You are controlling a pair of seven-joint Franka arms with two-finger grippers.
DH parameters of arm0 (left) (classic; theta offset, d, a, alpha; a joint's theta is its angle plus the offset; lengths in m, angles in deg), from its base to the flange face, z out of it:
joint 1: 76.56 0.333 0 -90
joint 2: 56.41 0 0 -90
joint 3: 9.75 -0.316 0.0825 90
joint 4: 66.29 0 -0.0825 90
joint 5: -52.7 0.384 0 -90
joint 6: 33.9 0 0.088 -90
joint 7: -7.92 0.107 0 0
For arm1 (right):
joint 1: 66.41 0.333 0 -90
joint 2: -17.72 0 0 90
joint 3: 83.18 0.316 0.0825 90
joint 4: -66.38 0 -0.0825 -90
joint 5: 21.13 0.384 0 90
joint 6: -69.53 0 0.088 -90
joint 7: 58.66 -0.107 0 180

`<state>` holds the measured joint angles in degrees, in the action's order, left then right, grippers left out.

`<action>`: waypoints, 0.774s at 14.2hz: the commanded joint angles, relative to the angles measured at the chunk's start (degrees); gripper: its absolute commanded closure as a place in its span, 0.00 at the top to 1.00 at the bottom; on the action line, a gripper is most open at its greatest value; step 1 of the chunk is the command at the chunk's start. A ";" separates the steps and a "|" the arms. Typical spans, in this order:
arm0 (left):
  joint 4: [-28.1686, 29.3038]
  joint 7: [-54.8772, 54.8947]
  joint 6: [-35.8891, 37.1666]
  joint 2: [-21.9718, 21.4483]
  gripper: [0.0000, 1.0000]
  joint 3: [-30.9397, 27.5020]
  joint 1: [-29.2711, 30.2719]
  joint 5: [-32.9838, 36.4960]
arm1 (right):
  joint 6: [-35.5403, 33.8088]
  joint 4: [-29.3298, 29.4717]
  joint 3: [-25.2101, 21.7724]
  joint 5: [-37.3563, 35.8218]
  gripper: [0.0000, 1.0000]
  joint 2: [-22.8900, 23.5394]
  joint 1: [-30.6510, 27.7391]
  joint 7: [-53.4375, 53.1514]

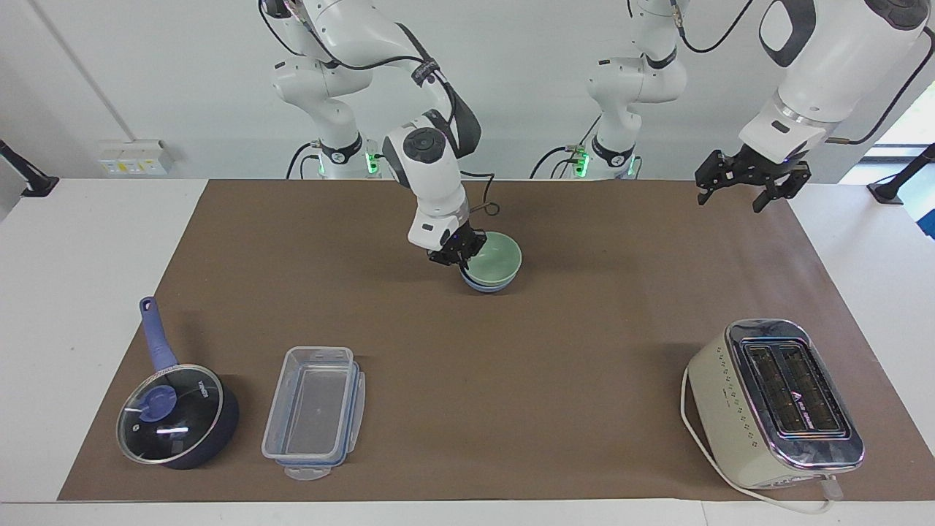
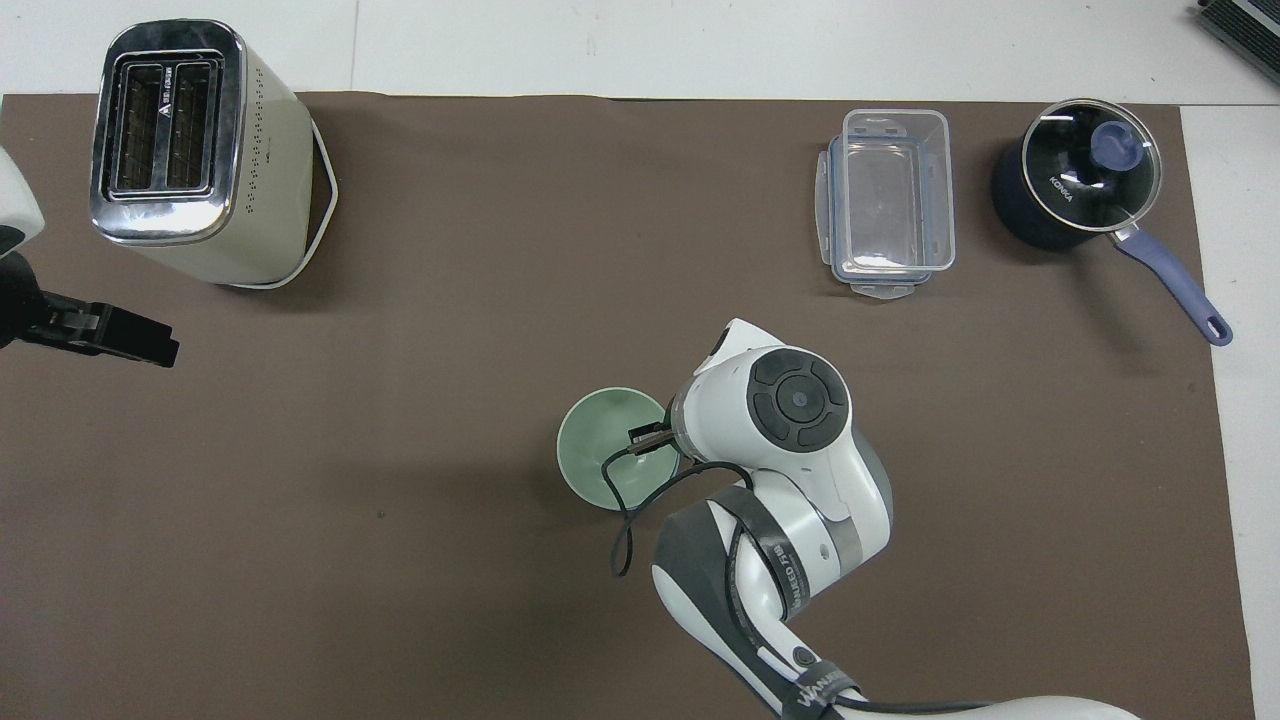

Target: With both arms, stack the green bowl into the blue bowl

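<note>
Nesting in the blue bowl (image 1: 485,285), green bowl (image 1: 495,259), rim pinched by the clenched right end effector (image 1: 462,260).

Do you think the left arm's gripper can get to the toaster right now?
Probably yes. The left gripper hangs open and empty at the toaster's end of the mat, with nothing between them. The right gripper, shut on the green bowl, is well away.

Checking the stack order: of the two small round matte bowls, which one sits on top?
The pale mint-green bowl sits on top, nested inside the pale periwinkle-blue bowl, of which only the lower wall shows beneath it.
</note>
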<state>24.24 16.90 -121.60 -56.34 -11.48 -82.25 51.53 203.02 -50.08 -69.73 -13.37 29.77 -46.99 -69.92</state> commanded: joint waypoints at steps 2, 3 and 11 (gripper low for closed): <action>1.67 0.34 -0.19 -1.48 1.00 0.24 0.50 0.38 | 0.98 -0.78 -0.09 0.06 0.00 -0.27 0.36 -0.52; 1.67 0.34 -0.10 -1.48 1.00 0.24 0.50 0.38 | 0.63 -0.78 -0.09 0.06 0.00 -0.35 0.62 -0.86; 1.67 0.34 -0.10 -1.48 1.00 0.24 0.50 0.38 | 0.28 -1.75 -0.18 -0.02 0.16 -0.62 0.98 -0.17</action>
<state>24.24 16.90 -121.60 -56.34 -11.48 -82.25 51.53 203.01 -50.83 -69.85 -13.37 29.76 -45.74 -69.92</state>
